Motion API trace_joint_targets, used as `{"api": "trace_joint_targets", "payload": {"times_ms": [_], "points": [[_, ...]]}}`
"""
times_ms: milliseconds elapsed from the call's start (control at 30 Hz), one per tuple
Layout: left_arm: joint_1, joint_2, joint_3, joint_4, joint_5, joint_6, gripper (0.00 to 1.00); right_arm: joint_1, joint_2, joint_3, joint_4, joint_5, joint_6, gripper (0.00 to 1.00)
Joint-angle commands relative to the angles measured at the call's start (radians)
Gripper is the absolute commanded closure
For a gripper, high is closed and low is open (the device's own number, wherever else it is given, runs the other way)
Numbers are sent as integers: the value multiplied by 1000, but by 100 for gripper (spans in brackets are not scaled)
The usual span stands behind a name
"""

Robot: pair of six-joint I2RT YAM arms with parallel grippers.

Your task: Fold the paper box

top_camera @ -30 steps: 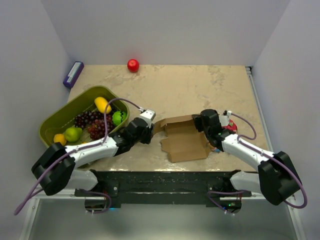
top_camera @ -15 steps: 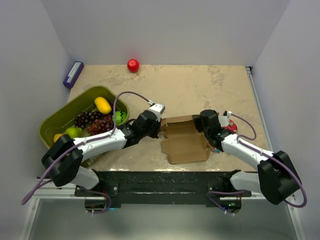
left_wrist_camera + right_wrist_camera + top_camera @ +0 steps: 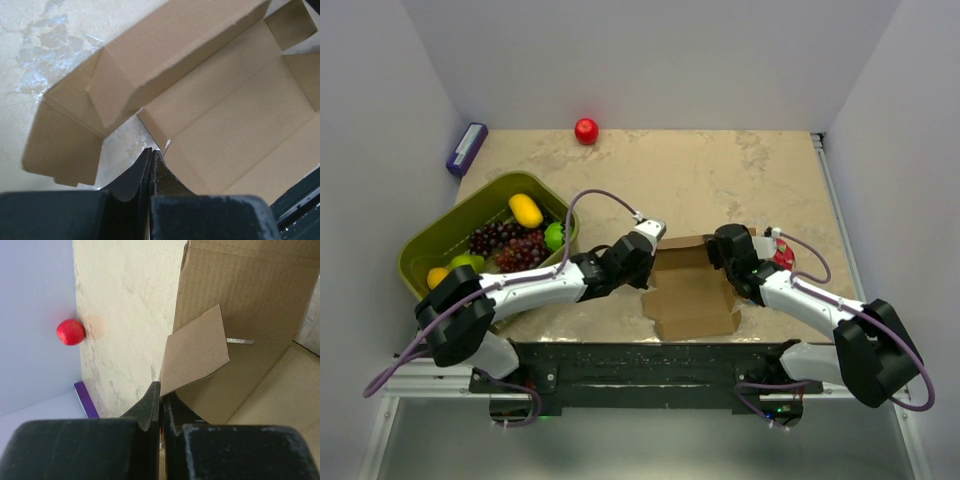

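Note:
The paper box is a plain brown cardboard sheet with raised walls and flaps, lying open at the table's near middle. My left gripper is shut and empty. Its tips sit at the box's left edge, just below a flap that stands up and leans inward. My right gripper is at the box's right rear corner. It is shut with the corner of a small flap caught between the fingers, in front of the tall back wall.
An olive-green basket of grapes, a lemon and other fruit stands at the left. A red ball lies at the back wall and shows in the right wrist view. A purple box lies far left. A small red item sits beside the right arm.
My left gripper has moved right from beside the basket to the box's left edge. The left flap was already standing up. The right gripper has barely moved.

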State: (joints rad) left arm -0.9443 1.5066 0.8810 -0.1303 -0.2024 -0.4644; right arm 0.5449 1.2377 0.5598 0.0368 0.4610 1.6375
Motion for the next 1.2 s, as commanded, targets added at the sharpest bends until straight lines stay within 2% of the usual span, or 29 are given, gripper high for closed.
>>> {"api": "trace_joint_targets", "payload": {"times_ms": [0, 33, 100, 133, 167, 267, 400, 533, 767, 900, 1067, 1167], "points": [[-18, -89, 10, -11, -83, 3, 88, 6, 8, -21, -31, 68, 4, 100], [-13, -106, 10, -17, -91, 24, 70, 6, 6, -21, -31, 70, 5, 100], [13, -150, 12, -34, -118, 50, 58, 6, 2, -26, -31, 73, 7, 100], [21, -164, 9, -35, -120, 84, 47, 7, 0, -26, -29, 71, 7, 100], [32, -178, 3, -13, -115, 102, 44, 6, 0, -28, -26, 71, 7, 100], [79, -210, -19, 33, -86, 127, 43, 6, 3, -28, -22, 64, 4, 100], [101, -148, 30, 40, -31, 132, 45, 7, 3, -28, -14, 62, 1, 100], [101, -92, 72, 64, 23, 101, 34, 6, 0, -28, -20, 61, 1, 100], [124, 6, 148, 61, 11, -15, 17, 7, -6, -31, -20, 61, -4, 100], [136, 56, 165, 78, 55, -85, 17, 6, -7, -34, -15, 57, -4, 100], [136, 96, 162, 106, 116, -132, 26, 6, -10, -35, -14, 54, -5, 100], [134, 95, 138, 151, 136, -157, 27, 6, -12, -38, -12, 51, -2, 100]]}}
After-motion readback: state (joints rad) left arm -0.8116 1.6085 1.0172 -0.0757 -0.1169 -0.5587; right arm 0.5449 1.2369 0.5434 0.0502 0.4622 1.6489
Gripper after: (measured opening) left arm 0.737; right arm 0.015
